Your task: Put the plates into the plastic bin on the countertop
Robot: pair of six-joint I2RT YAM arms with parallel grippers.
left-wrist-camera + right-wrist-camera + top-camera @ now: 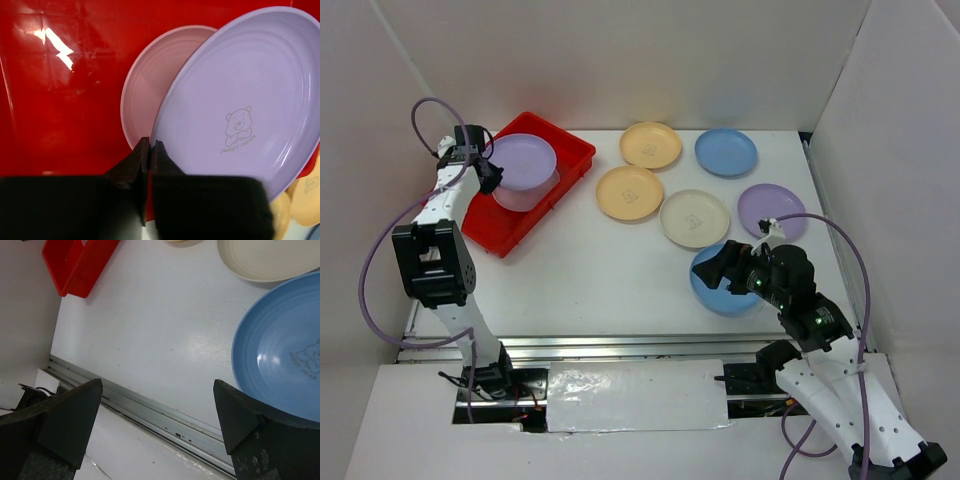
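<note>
My left gripper (490,172) is shut on the rim of a purple plate (523,160), holding it tilted over the red plastic bin (575,145). Below it a pink plate (525,197) lies in the bin. In the left wrist view the jaws (150,145) pinch the purple plate's (240,95) edge, with the pink plate (150,85) and the bin floor (60,100) behind. My right gripper (720,268) stands open, high over the left edge of a blue plate (720,292); nothing sits between its fingers (157,385), and the blue plate (285,360) lies by the right finger.
On the countertop lie two yellow plates (651,145) (629,192), a cream plate (694,218), a second blue plate (726,152) and a second purple plate (771,209). White walls close in the sides. A metal rail (150,410) runs along the near edge.
</note>
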